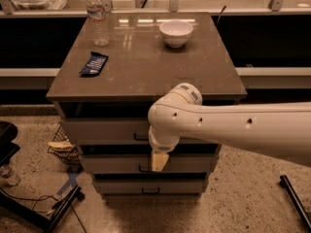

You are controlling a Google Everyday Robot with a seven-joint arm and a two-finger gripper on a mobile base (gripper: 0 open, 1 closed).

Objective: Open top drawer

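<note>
**Robot arm hangs at cabinet front, gripper just below top drawer**

The white arm (233, 127) reaches in from the right across the near face of a brown-topped cabinet (146, 76). Its gripper (159, 161) points down from the rounded wrist. The top drawer (102, 130), the widest of three grey fronts, sits directly under the tabletop's near edge and appears shut. Its small black handle (140, 138) shows just left of the wrist, which partly covers it. The gripper's pale tip lies lower than that handle, over the front of the middle drawer (112, 163) and partly hiding that drawer's own pull. Whether the gripper is released or clenched cannot be told, and it is not seen grasping the top drawer's handle. The bottom drawer (121, 186) sits beneath. On the tabletop stand a water bottle (97, 16) at the far left, a white bowl (176, 32) at the far centre and a dark snack packet (93, 63) on the left
</note>
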